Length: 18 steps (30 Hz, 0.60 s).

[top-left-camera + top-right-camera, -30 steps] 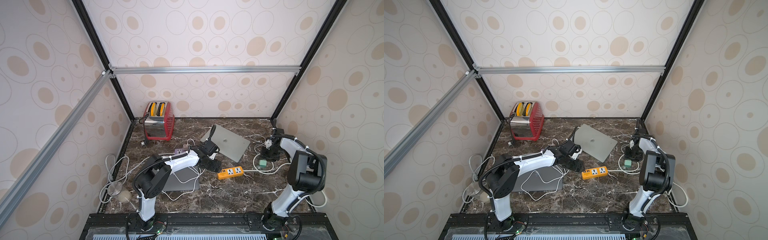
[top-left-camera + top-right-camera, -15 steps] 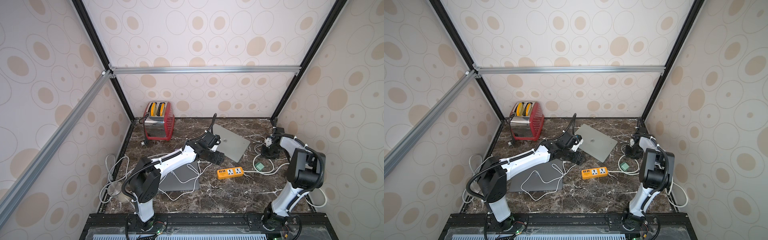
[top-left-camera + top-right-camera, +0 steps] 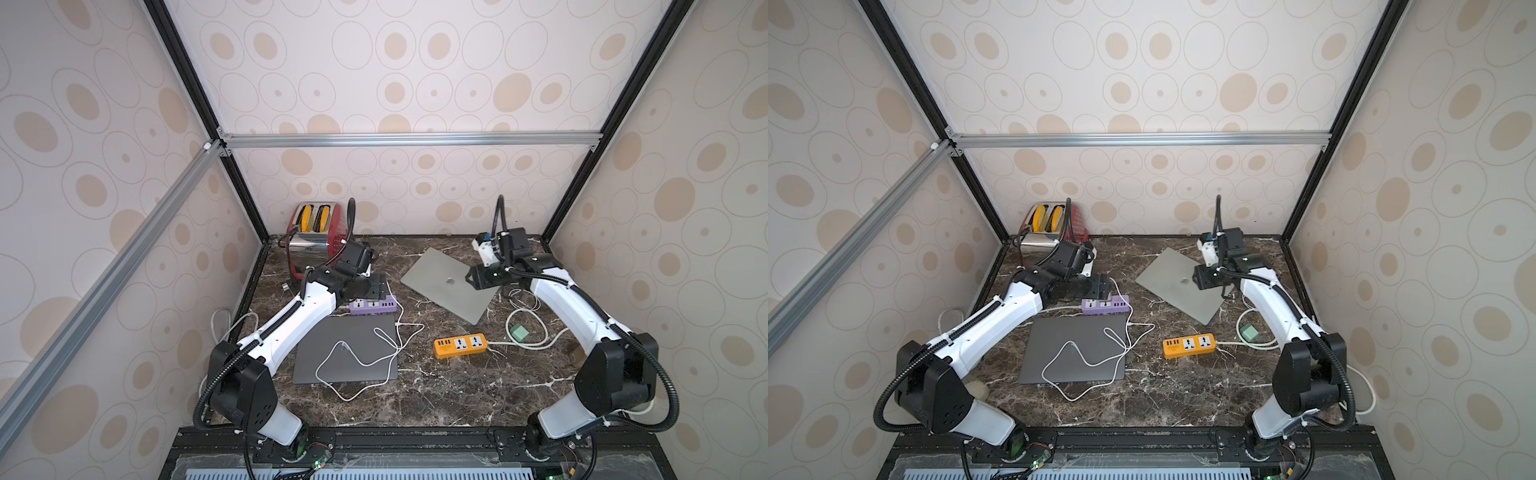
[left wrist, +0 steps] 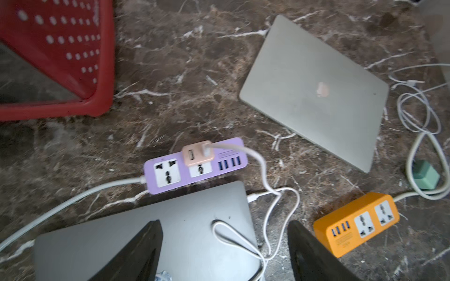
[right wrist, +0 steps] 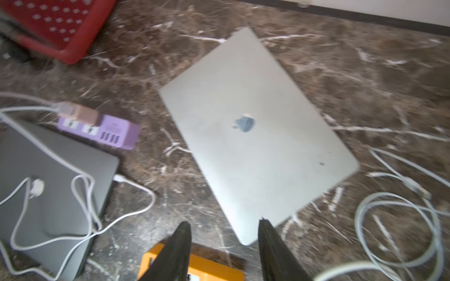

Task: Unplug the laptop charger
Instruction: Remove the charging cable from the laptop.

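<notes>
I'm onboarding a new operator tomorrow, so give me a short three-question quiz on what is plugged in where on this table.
1. True or false: the pink charger sits in the orange power strip.
2. Where is the green charger? A) in a socket of the orange power strip; B) loose on the table; C) on top of the silver laptop.
3. Fill in: the white cable from the pink charger loops across the lid of the ___ laptop.

Key: 1 false, it sits in the purple power strip; 2 B; 3 dark grey, the dark grey laptop.
</notes>
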Motion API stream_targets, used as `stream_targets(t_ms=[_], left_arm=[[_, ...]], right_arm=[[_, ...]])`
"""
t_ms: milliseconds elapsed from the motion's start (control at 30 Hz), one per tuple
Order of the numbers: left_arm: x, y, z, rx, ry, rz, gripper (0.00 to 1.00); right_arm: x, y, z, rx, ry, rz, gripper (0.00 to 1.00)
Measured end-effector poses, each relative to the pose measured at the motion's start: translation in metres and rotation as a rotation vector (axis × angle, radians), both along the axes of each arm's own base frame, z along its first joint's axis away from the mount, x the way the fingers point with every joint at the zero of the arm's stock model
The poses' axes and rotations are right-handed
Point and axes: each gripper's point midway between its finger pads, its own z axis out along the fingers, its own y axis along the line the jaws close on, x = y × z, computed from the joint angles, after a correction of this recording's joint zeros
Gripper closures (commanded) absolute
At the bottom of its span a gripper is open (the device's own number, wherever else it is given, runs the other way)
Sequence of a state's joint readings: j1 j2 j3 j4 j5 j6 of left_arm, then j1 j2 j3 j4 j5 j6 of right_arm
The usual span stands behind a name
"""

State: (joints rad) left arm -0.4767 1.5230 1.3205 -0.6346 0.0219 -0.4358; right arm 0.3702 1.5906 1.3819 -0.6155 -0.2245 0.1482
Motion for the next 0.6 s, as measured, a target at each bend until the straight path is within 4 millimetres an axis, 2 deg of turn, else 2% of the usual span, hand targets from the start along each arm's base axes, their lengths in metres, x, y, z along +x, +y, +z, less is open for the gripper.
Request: stream_targets(t_ms=[100, 200, 333, 367, 433, 600], left_arm=[[-0.004, 0.017, -0.02, 0.018, 0.053, 0.045, 0.23], [-0.018, 0.028, -0.05, 0.028, 0.131, 0.078, 0.25], [-0.04, 0.039, -0.089, 0.045, 0.227, 0.109, 0.25], [-0.043, 0.04, -0.094, 0.048, 0.239, 0.114, 0.25], [-0.047, 0.042, -0.102, 0.049, 0.255, 0.126, 0.26], [-0.043, 0.048, -0.116, 0.024, 0.265, 0.164, 0.3]], right_arm=[[-0.011, 0.038, -0.015, 0.019, 0.028, 0.091, 0.58], [-0.017, 0.065, -0.045, -0.005, 0.081, 0.167, 0.62], [-0.026, 0.084, -0.095, -0.063, 0.159, 0.247, 0.65], [-0.026, 0.087, -0.101, -0.068, 0.166, 0.262, 0.66], [-0.027, 0.092, -0.109, -0.062, 0.17, 0.298, 0.68], [-0.027, 0.109, -0.109, -0.024, 0.122, 0.404, 0.72]])
